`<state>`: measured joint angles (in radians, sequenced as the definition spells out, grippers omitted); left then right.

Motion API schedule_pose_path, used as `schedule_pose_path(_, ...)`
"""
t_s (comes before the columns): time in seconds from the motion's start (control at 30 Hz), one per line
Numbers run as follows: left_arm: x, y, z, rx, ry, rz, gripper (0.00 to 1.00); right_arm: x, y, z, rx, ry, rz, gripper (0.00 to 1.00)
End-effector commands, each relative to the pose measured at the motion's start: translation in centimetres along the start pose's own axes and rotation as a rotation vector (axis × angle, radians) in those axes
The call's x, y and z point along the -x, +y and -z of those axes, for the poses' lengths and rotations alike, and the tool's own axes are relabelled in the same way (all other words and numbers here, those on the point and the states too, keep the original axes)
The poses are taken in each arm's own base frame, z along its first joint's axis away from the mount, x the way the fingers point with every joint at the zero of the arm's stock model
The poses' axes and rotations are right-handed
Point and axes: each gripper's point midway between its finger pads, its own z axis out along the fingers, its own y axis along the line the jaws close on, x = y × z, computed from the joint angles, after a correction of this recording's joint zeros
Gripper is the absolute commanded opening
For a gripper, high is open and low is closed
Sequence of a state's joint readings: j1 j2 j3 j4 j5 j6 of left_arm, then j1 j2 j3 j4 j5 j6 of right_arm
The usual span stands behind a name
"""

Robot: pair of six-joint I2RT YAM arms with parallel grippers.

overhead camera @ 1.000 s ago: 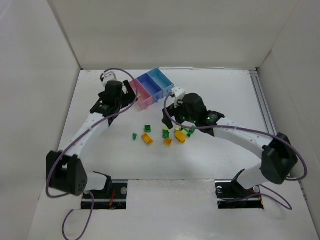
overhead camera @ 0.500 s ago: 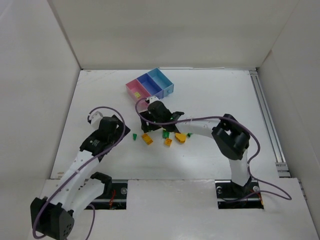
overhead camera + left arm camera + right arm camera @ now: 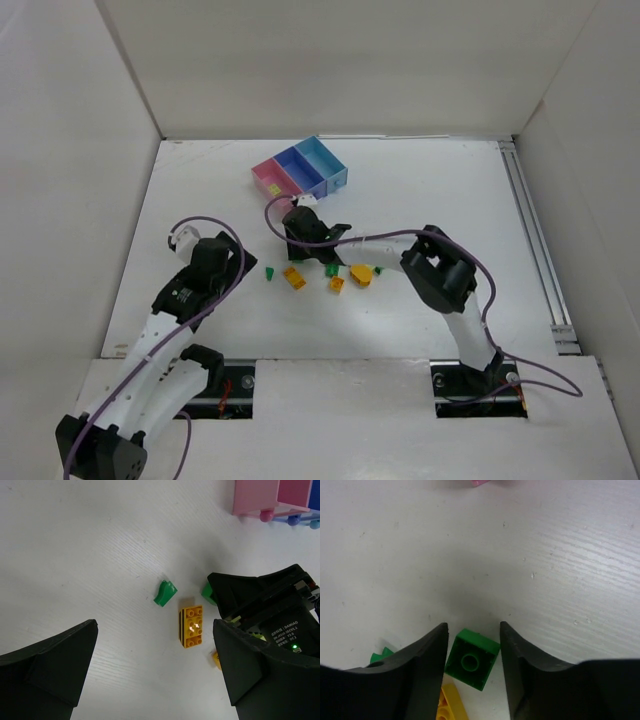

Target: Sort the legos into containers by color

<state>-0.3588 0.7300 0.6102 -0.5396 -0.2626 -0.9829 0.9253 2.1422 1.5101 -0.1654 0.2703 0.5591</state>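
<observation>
The tabletop (image 3: 430, 200) is lit brightly and evenly from above; only faint, soft-edged shadows are cast beneath the left arm (image 3: 160, 320) and the right arm (image 3: 385, 243). In the right wrist view a diffuse grey shadow is thrown ahead of the right fingers (image 3: 420, 675). These and the left fingers (image 3: 50, 670) are rendered nearly black, while the tabletop grain is shown sharply.
</observation>
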Motion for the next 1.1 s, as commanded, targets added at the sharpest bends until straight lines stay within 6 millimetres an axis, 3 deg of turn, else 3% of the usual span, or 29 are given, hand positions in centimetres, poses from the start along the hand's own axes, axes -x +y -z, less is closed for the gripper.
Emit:
schedule_pose_path(0.0,0.5,-0.2,0.5,-0.011,-0.019,0.012,1.00,-0.5,0.2,0.2,-0.051,0.003,0.001,0.47)
schedule_pose_path(0.13,0.7,-0.4,0.9,-0.029,-0.029,0.019,1.00,-0.4,0.0,1.5,-0.066,-0.002,0.010,0.21)
schedule_pose_path(0.3,1.0,-0.8,0.8,-0.046,-0.040,0.005,1.00,2.1,0.0,4.1,-0.060,-0.065,0.008,0.13)
schedule_pose_path(0.5,1.1,-1.8,0.4,-0.080,-0.041,-0.032,1.00,8.9,0.8,8.6,-0.048,-0.242,0.068,0.13)
schedule_pose_path(0.57,1.0,-2.2,0.0,-0.086,-0.034,-0.046,1.00,12.8,0.4,9.8,-0.059,-0.322,0.062,0.13)
schedule_pose_path(0.63,1.0,-2.8,-0.5,-0.098,-0.030,-0.056,1.00,14.5,-0.2,9.3,-0.077,-0.345,0.089,0.13)
schedule_pose_path(0.67,1.0,-2.9,-0.8,-0.099,-0.031,-0.071,1.00,15.9,-1.1,8.9,-0.084,-0.356,0.078,0.13)
schedule_pose_path(0.7,1.3,-3.5,-0.8,-0.113,-0.040,-0.066,1.00,18.1,-0.8,9.4,-0.068,-0.394,0.064,0.13)
schedule_pose_path(0.77,1.2,-3.6,-1.5,-0.101,-0.034,-0.079,1.00,19.1,-1.1,7.7,-0.057,-0.387,0.086,0.13)
schedule_pose_path(0.8,1.0,-3.9,-1.6,-0.113,-0.024,-0.088,1.00,21.5,-1.7,8.0,-0.063,-0.429,0.068,0.13)
schedule_pose_path(0.83,1.2,-4.8,-1.8,-0.148,-0.031,-0.090,1.00,21.5,-1.9,6.4,-0.067,-0.422,0.088,0.14)
schedule_pose_path(0.9,0.8,-5.0,-2.5,-0.143,-0.014,-0.107,1.00,22.9,-2.3,5.3,-0.078,-0.441,0.082,0.15)
schedule_pose_path(0.93,1.0,-5.3,-2.6,-0.147,-0.016,-0.106,1.00,24.9,-2.1,5.7,-0.073,-0.482,0.079,0.15)
schedule_pose_path(0.97,1.0,-5.8,-2.7,-0.158,-0.014,-0.117,1.00,24.7,-2.9,3.9,-0.093,-0.470,0.087,0.17)
schedule_pose_path(1.0,0.6,-5.5,-3.3,-0.135,0.002,-0.125,1.00,24.9,-2.6,3.4,-0.082,-0.474,0.087,0.18)
schedule_pose_path(1.03,0.7,-5.6,-3.4,-0.134,0.002,-0.147,1.00,26.7,-2.6,3.7,-0.068,-0.513,0.080,0.18)
schedule_pose_path(1.07,1.0,-6.0,-3.5,-0.141,-0.004,-0.155,1.00,26.3,-3.5,2.0,-0.085,-0.498,0.079,0.20)
